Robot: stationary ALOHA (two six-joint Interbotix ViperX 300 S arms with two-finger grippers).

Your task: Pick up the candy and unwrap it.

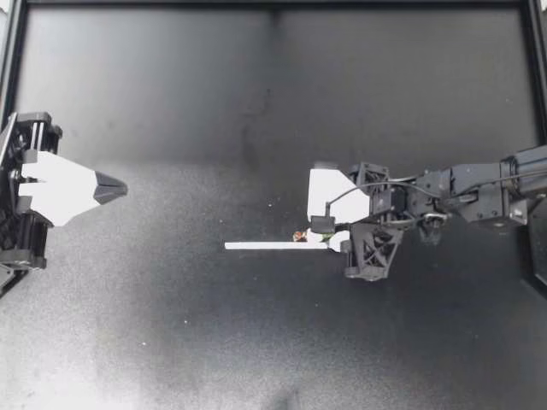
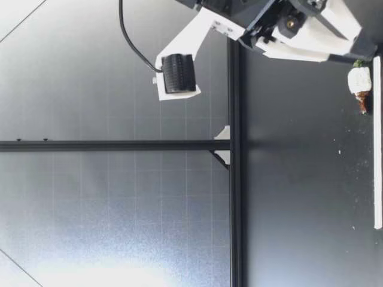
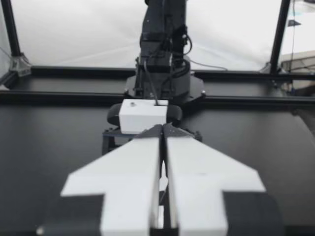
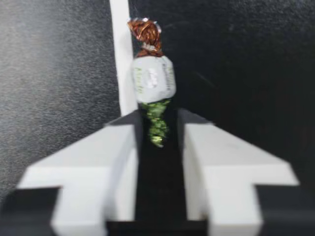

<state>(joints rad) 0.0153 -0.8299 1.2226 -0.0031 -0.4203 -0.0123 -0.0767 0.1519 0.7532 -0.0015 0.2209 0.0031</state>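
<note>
A small candy (image 1: 299, 235) lies on the black table: white body, brown twisted end, green twisted end. My right gripper (image 1: 321, 237) is low at the candy, pointing along it. In the right wrist view the candy (image 4: 153, 83) is just ahead of the right gripper (image 4: 158, 120). Its green end reaches into the gap between the fingers, with space still showing on one side, so the gripper is open. The low view shows the candy (image 2: 359, 81) resting on the table under the right gripper (image 2: 350, 57). My left gripper (image 1: 111, 186) is shut and empty, far off.
A long thin white strip (image 1: 273, 246) lies flat on the table right beside the candy, seen too in the right wrist view as the strip (image 4: 120, 59). A black frame rail (image 1: 273, 5) borders the table.
</note>
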